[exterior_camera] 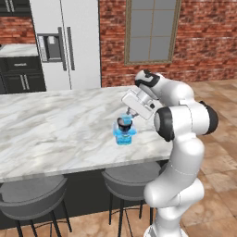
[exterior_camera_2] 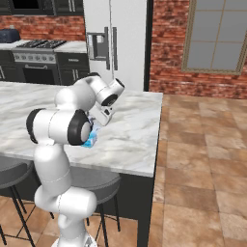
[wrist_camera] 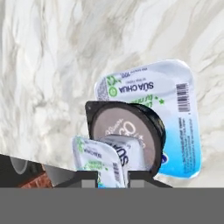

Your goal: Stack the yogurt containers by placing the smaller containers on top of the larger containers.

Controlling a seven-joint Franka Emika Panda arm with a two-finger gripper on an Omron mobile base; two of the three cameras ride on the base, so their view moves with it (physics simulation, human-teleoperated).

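On the marble counter [exterior_camera: 55, 125] the larger light-blue squarish tub [wrist_camera: 175, 113] carries the small dark round cup [wrist_camera: 131, 127] on its lid. The tiny light-blue tub [wrist_camera: 98, 159] rests tilted on the dark cup's pale top. My gripper [wrist_camera: 113, 179] comes down from above, its fingertips [wrist_camera: 89, 177] close against the tiny tub's sides. In the left base view the stack [exterior_camera: 125, 132] stands near the counter's front right, with the gripper [exterior_camera: 129, 115] just over it. From the right base view my arm hides most of the larger tub [exterior_camera_2: 90, 140].
Two grey stools [exterior_camera: 32, 196] [exterior_camera: 132, 178] stand under the counter's front edge. The counter ends just right of the stack, above tiled floor [exterior_camera_2: 202, 159]. A fridge [exterior_camera: 65, 41] and a stove [exterior_camera_2: 41, 58] line the brick back wall.
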